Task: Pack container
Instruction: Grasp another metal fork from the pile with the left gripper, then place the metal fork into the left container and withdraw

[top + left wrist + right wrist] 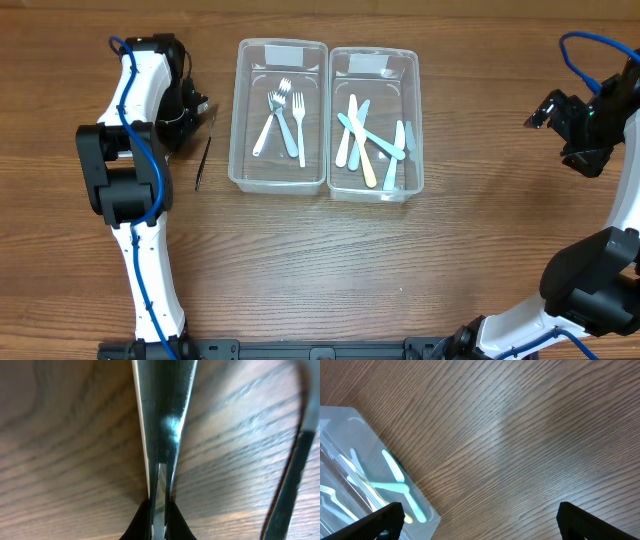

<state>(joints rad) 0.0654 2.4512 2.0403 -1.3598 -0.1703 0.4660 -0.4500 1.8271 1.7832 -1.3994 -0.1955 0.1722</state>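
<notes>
Two clear plastic containers stand side by side at mid-table. The left container (240,120) holds white and blue forks (283,118). The right container (415,130) holds pastel knives (368,140); its corner shows in the right wrist view (350,415). My left gripper (198,106) (159,522) is low at the table, left of the containers, shut on a shiny metal utensil (165,410). A second dark metal utensil (203,160) (292,480) lies on the wood beside it. My right gripper (575,130) (480,525) is open and empty above bare wood, far right of the containers.
The wooden table (320,260) stretches in front of the containers. The left arm's body (125,170) stands just left of the dark utensil. A blue cable (590,45) loops at the far right.
</notes>
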